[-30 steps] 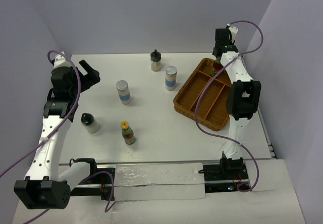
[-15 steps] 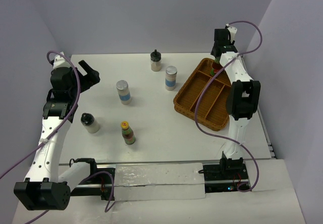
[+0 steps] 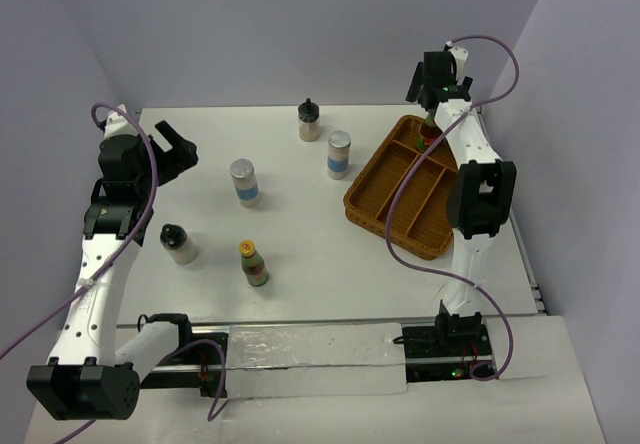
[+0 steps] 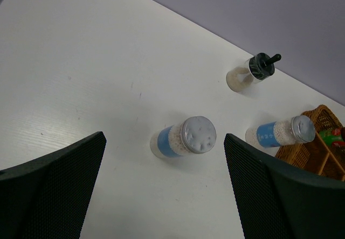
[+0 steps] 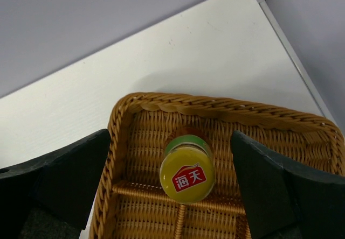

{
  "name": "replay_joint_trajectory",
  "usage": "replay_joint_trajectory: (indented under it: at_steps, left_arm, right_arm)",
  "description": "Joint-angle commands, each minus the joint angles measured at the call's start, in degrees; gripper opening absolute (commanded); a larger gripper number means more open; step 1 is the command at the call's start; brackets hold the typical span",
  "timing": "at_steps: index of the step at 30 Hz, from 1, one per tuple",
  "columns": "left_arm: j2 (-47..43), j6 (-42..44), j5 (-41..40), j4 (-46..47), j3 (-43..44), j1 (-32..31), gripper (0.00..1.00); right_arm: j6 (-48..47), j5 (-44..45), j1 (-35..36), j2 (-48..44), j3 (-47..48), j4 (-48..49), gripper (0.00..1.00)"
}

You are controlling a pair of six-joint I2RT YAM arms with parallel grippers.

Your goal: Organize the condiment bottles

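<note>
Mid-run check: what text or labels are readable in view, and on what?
"海天", white on red, on the yellow cap of the bottle in the wicker basket.
Blue bands on the two silver-lidded bottles: print too blurred.
Label on the loose yellow-capped bottle: too small.

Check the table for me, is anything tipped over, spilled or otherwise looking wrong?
Nothing stands out. On the table, the two silver-lidded bottles, the two black-capped bottles and one yellow-capped bottle all stand upright. The other yellow-capped bottle stands upright in the wicker basket. No spill shows.
</note>
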Motion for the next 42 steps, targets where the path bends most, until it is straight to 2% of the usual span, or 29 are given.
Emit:
replay_joint_trajectory:
  at_steps: [1, 5, 10, 13, 15, 19, 21, 27, 34, 42]
  left_arm:
    - [-1.1, -0.5, 1.4, -0.7, 2.0, -0.3, 1.00]
    - [-0.6, -1.0, 1.9, -1.8, 3.0, -0.3, 1.00]
    - [-0.4, -0.6, -0.3, -4.5, 4.4, -0.3, 0.99]
    - [0.2, -0.5, -3.8, -7.7, 6.0, -0.3, 0.99]
    - [0.8, -1.5, -9.2, -9.6, 6.7, -0.3, 1.00]
    - [4.9, -4.9, -14.8, -16.0, 10.0, -0.2, 1.00]
    - [5.4, -5.9, -16.4, -17.4, 10.5, -0.2, 1.00]
    - [7.8, -5.4, -18.8, -18.2, 10.8, 0.1, 1.00]
    - [9.1, -5.8, -17.8, -17.2, 11.2, 0.2, 0.99]
    - [9.6, -6.5, -17.7, -16.3, 10.4, 0.2, 1.00]
  right_arm:
    - [0.1, 0.3, 1.1, -5.2, 4.2, -1.6, 1.00]
    - [0.1, 3.7, 3.3, -10.6, 6.1, -4.3, 1.00]
    - [0.1, 1.0, 9.7, -20.1, 1.8, -5.0, 1.00]
    - [0.1, -0.2, 18.9, -25.3, -1.7, -5.7, 1.00]
    - [0.1, -3.8, 23.7, -27.5, -4.7, -5.6, 1.00]
    - [0.1, -10.0, 36.5, -31.1, -13.2, -4.6, 1.00]
    - [0.1, -11.2, 42.7, -32.0, -16.8, -3.7, 1.00]
    - [0.1, -12.3, 54.0, -33.7, -23.1, -1.2, 1.00]
    - [0.1, -15.6, 61.1, -35.5, -28.9, 4.5, 1.00]
    - [0.1, -12.5, 67.0, -29.6, -27.8, 4.1, 1.00]
